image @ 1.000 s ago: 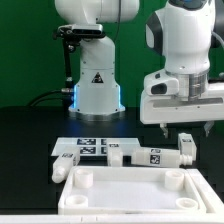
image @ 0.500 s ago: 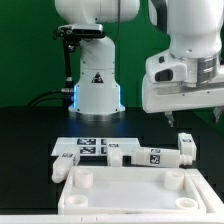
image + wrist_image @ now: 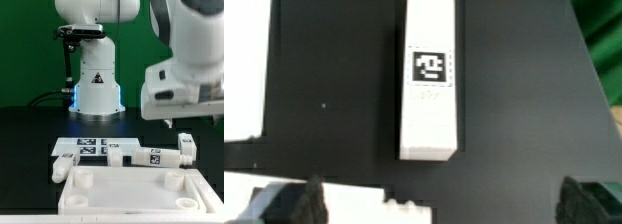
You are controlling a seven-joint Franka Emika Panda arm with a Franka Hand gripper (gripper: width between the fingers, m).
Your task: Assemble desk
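The white desk tabletop (image 3: 125,190) lies at the front of the exterior view, rim up, with round corner sockets. Several white square legs with tag stickers lie behind it: one in the middle (image 3: 135,153), one at the exterior view's left (image 3: 65,165), one at the right (image 3: 186,148). My gripper (image 3: 441,205) is open and empty; its dark fingertips (image 3: 287,205) frame the black table. A tagged leg (image 3: 432,80) lies flat beyond the fingers, untouched. A white part with a toothed end (image 3: 367,205) lies beside one finger. In the exterior view the hand (image 3: 185,95) hangs high above the right leg.
The big white robot base (image 3: 95,85) stands at the back centre with a black cable at its left. The marker board (image 3: 85,146) lies flat behind the tabletop. A white flat edge (image 3: 242,70) shows at the side of the wrist view. The table is black.
The hand has risen from just above the right leg and shifted toward the exterior view's right. The legs and tabletop have not moved.
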